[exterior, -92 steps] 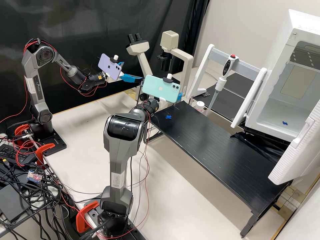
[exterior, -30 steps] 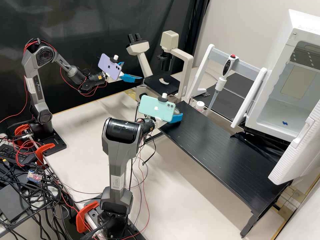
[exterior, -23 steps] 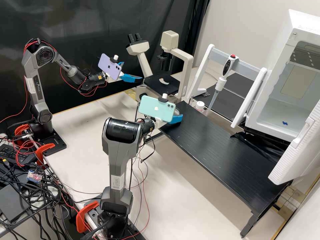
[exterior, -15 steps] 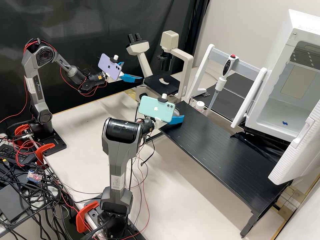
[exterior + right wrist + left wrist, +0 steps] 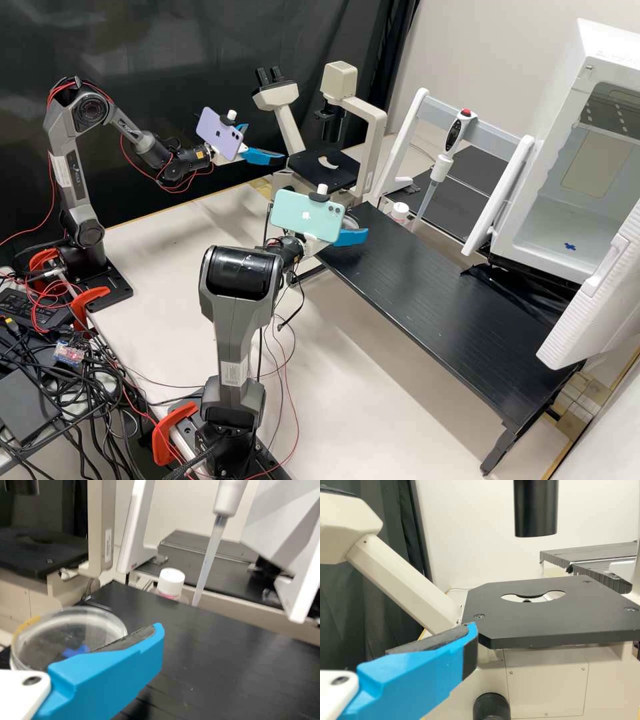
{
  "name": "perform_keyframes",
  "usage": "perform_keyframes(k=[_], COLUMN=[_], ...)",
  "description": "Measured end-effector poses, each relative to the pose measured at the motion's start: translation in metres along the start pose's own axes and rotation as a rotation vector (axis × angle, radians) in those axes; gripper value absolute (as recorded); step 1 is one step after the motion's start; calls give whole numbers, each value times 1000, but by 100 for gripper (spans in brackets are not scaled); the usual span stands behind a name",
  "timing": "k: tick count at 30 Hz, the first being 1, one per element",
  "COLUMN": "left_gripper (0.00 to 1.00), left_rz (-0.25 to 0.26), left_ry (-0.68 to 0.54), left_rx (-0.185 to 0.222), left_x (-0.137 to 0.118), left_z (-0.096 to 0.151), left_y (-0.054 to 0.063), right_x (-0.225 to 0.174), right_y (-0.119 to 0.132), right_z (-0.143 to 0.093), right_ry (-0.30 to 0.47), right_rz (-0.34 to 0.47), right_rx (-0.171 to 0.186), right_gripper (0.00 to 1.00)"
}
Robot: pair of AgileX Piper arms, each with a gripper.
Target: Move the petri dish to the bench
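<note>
The clear petri dish lies flat on the black bench over a blue cross mark, in the right wrist view. In the high view the dish is partly hidden behind my right gripper, low over the bench's left corner. My right gripper stands open, one blue finger overlapping the dish's rim in sight; the other finger is hidden. My left gripper, open and holding nothing, is held beside the microscope. In the left wrist view, one finger of my left gripper shows before the microscope stage.
The microscope stands behind the bench's left end. A white-capped bottle and a pipette hanging on its stand are just beyond the bench's back edge. The open white incubator is at the right.
From beside the microscope, my right gripper has come down to the bench's left corner, where a bare blue cross showed; lately it shifted slightly left, leaving the dish partly in sight. My left arm kept still.
</note>
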Motion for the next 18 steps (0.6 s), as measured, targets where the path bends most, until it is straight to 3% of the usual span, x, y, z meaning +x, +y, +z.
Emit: perform_keyframes(k=[7,11,14,18], left_gripper=[100,100,100,100], left_rz=[0,0,0,0], left_ry=[0,0,0,0], left_rx=[0,0,0,0], left_x=[0,0,0,0], left_z=[0,0,0,0], left_y=[0,0,0,0], right_x=[-21,-34,-42,-46], right_y=[19,37,46,51], right_z=[-6,-6,0,13], right_ry=[66,65,80,103], right_rz=[102,249,342,393], right_rx=[7,26,77,159], right_gripper=[100,100,100,100])
